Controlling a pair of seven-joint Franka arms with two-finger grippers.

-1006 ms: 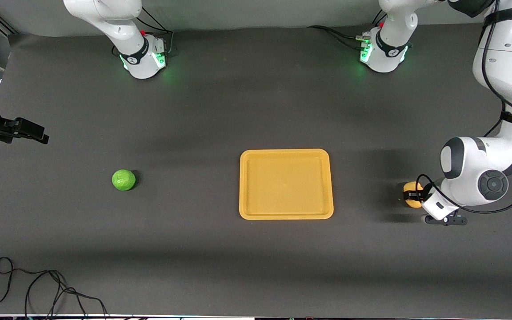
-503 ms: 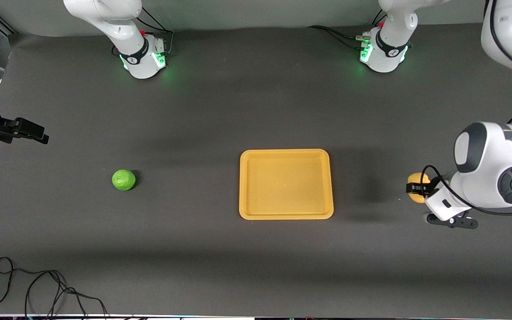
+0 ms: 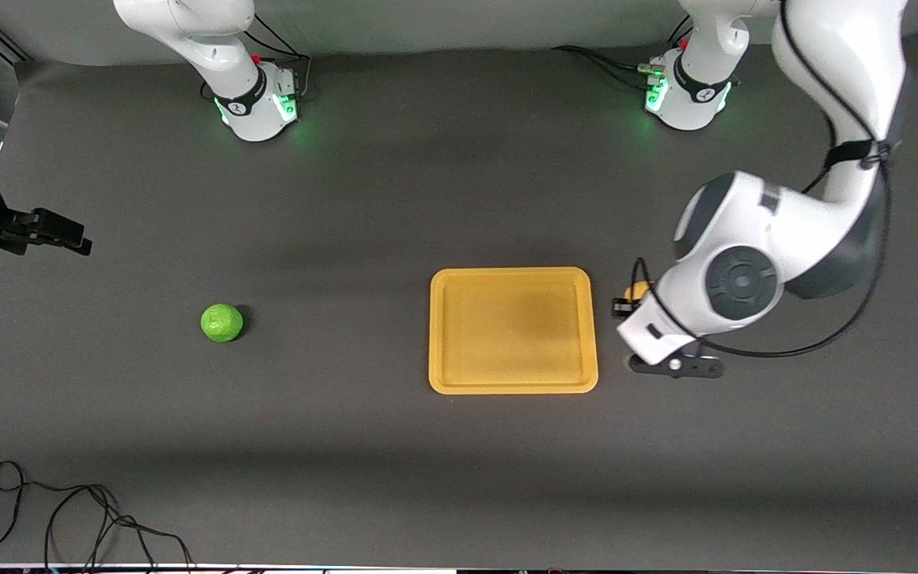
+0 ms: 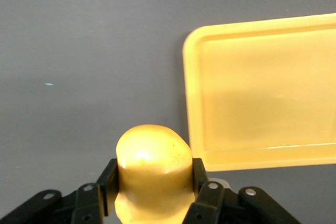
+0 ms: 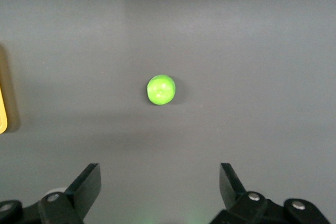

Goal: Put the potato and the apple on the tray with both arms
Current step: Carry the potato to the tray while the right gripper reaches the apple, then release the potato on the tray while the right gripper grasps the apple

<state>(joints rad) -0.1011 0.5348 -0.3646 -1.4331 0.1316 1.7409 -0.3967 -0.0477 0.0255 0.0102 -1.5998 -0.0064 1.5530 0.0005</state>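
While both items are off the tray, the entries run as follows. Potato (image 4: 152, 171): small lumpy yellow-orange oval, pinched at its waist between the two black fingers (image 4: 108, 180) of the left claw (image 3: 625, 305), carried in the air just beside the tray's edge at centre right of the front frame; only a sliver of it shows there under the wrist. Judged firm, light and smooth-skinned, so liable to twist in a narrow pinch; a hold across its widest middle suits it. Apple (image 3: 221, 323): small round bright green fruit with a slightly bumpy skin, resting on the dark grey table (image 3: 363, 207) at centre left of the front frame, well apart from the tray, toward the right arm's end. Judged stiff and apt to roll; best taken across its equator from above. Tray (image 3: 514, 389): flat rectangular yellow-orange plastic, rounded corners, low rim, lying at the frame's centre with nothing on it. Right claw (image 5: 160, 187): fingers spread wide, holding nothing, hanging over bare table near the left edge of the front frame, with the apple in its wrist view; this arm waits.
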